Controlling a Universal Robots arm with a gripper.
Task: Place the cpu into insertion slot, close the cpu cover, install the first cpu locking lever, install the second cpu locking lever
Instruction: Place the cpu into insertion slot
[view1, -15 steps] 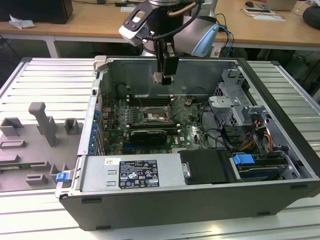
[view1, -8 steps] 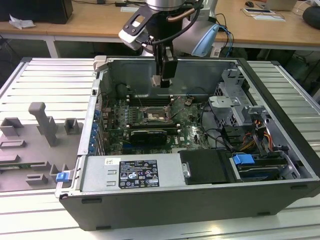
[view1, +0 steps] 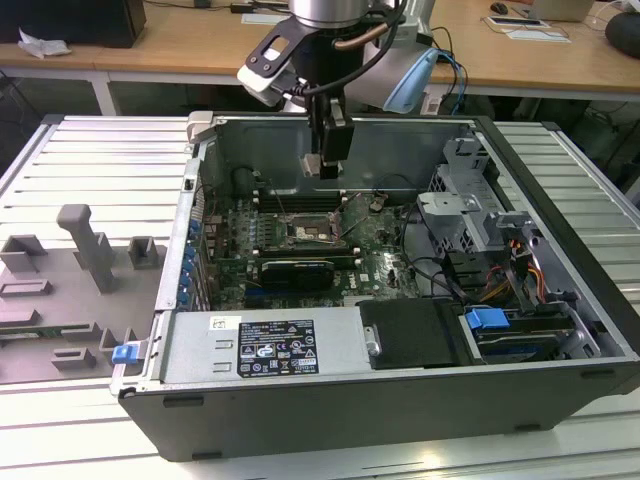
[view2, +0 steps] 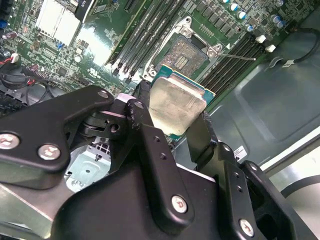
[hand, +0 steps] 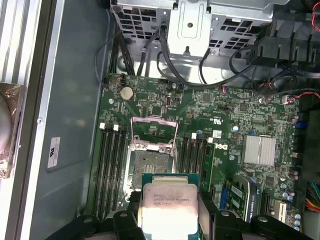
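My gripper (view1: 328, 165) hangs inside the open computer case, above the green board, and is shut on the cpu. In both wrist views the cpu (view2: 177, 105) (hand: 167, 202) shows its pale metal top between the two black fingers (view2: 145, 120). The insertion slot (hand: 149, 164) (view2: 187, 54) (view1: 312, 232) lies uncovered on the board below, a little apart from the cpu. The cpu cover (hand: 154, 131), a thin silvery frame, stands flipped up at the slot's edge. A thin metal lever (view2: 235, 58) sticks out beside the slot.
Long black memory slots (hand: 112, 165) flank the socket on both sides. A black card (view1: 295, 270) lies across the board near the power supply (view1: 260, 345). The drive cage (view1: 470, 205) and cables fill the exterior view's right. A grey fixture (view1: 80, 260) sits outside the case.
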